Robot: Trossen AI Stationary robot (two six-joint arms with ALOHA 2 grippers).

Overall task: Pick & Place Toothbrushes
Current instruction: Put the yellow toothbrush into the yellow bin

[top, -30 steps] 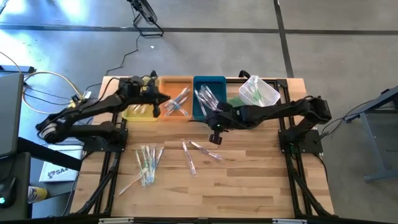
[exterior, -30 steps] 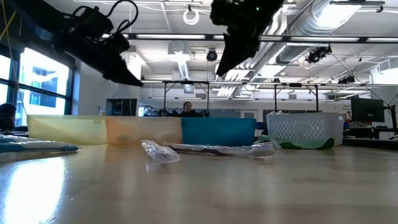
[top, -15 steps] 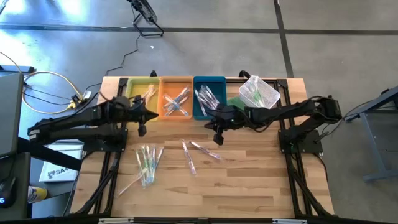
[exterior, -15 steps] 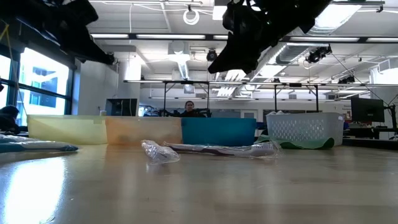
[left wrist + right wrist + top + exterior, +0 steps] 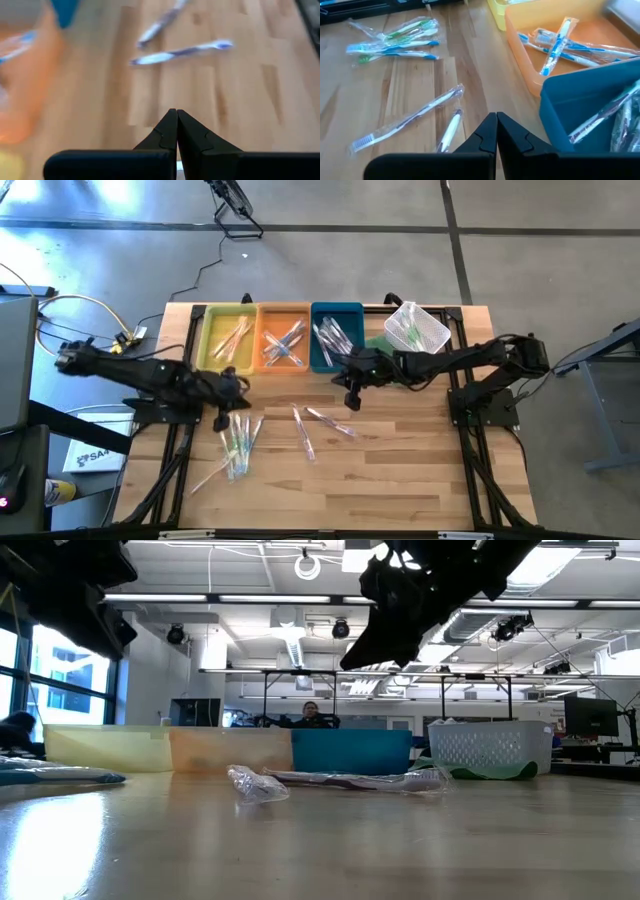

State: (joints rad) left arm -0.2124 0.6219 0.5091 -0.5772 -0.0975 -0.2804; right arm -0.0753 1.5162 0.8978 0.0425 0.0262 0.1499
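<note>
Wrapped toothbrushes lie flat on the wooden table: a loose pile (image 5: pixel 237 442) at the near left and two single ones (image 5: pixel 305 432) (image 5: pixel 330 420) in the middle. More lie in the yellow tray (image 5: pixel 210 340), the orange tray (image 5: pixel 266 345) and the blue tray (image 5: pixel 318 350), and green ones fill the white mesh basket (image 5: pixel 415 328). My left gripper (image 5: pixel 242 384) hangs shut and empty over bare wood between the yellow tray and the pile. My right gripper (image 5: pixel 334 363) hangs shut and empty above the blue tray's near edge (image 5: pixel 580 95).
The three trays stand side by side along the far edge, with the basket to their right on a green cloth (image 5: pixel 378 342). Bare wood spreads over the table's near half and right side. A person sits in the room beyond the trays (image 5: pixel 312 716).
My left gripper has swung from above the yellow and orange trays toward the table's near left, and now hangs over the wood just beyond the pile. The yellow tray, covered by the arm before, now shows its toothbrushes.
</note>
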